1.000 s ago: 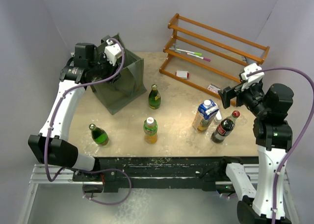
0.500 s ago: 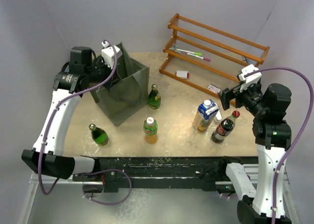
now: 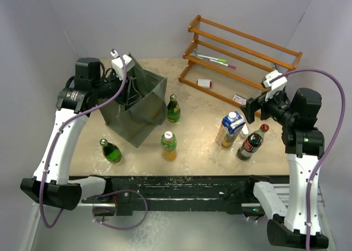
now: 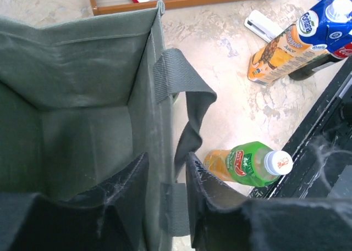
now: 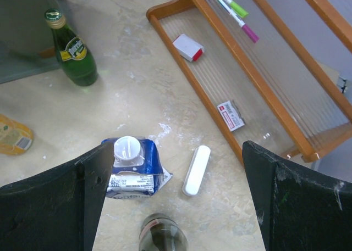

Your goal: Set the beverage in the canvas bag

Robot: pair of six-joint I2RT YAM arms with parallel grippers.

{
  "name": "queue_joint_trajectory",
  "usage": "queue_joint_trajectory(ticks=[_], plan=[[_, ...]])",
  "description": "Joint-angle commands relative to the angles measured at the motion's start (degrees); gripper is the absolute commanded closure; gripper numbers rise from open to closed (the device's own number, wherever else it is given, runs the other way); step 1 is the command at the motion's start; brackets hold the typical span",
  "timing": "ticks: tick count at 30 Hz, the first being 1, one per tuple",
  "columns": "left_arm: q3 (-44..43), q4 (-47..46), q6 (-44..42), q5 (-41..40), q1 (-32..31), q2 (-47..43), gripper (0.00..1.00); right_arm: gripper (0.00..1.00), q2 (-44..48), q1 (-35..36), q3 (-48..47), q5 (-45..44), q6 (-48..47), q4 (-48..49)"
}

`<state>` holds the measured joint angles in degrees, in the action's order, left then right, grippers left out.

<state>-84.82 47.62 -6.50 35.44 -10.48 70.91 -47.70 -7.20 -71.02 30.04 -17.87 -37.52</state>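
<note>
Where legible, only "juice" on the blue-topped carton; other labels too small to read. Five drinks, all outside the bag: two green glass bottles, one orange-drink bottle, one cola bottle, the carton. Left gripper partly open around a wall of the tilted canvas bag, back left; right gripper spread wide above the carton.

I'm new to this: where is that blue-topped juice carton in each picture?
Top external: juice carton stands right of centre on the table.
Left wrist: juice carton in the top right corner.
Right wrist: juice carton at the bottom, left of centre, seen from above.
Shared landmark: the wooden rack.
</note>
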Motion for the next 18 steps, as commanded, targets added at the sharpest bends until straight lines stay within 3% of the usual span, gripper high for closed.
queue_joint_trajectory(ticks=[1,6,13,18], plan=[[0.1,-3.2,-0.4,3.3,-0.3,-1.8,0.57,0.0,-0.9,-0.2,-0.3,3.1,-1.4,-0.4],[-1.6,-5.1,-2.8,5.6,-0.3,-4.2,0.35,0.0,-1.7,-0.2,-0.5,3.0,-3.3,-2.3],[-6.5,0.4,-10.5,15.4,-1.7,-5.6,0.1,0.0,-1.4,-0.2,1.8,-0.1,-4.8,0.1],[-6.2,7.5,-17.4,13.5,-10.0,-3.4,0.08,0.0,-1.7,-0.1,4.7,0.0,-3.1,6.1]])
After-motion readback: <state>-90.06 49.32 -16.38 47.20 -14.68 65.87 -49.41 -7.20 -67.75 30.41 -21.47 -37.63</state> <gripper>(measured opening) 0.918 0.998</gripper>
